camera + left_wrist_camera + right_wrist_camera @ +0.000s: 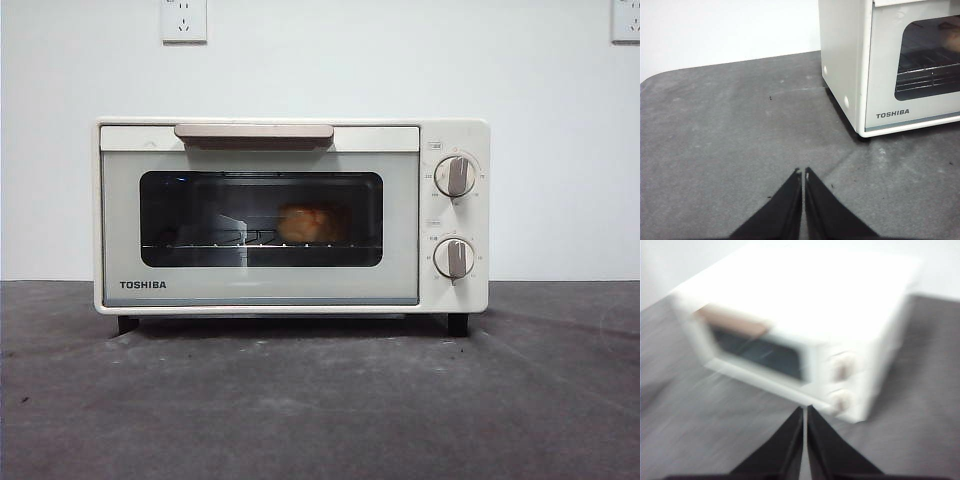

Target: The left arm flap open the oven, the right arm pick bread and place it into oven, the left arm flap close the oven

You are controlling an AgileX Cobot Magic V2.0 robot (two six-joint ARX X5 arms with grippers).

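Observation:
The cream-white Toshiba oven (290, 215) stands on the dark table with its glass door shut. The golden bread (310, 224) lies on the wire rack inside, seen through the glass. In the left wrist view the oven (890, 65) is apart from my left gripper (803, 172), which is shut and empty over the bare table. In the blurred right wrist view my right gripper (805, 409) is shut and empty, off from the oven (790, 335) on its knob side. Neither arm shows in the front view.
The dark grey table (320, 400) stretches in front of the oven. A white wall with two power sockets (184, 20) is behind. The oven's two knobs (455, 176) are on its right side.

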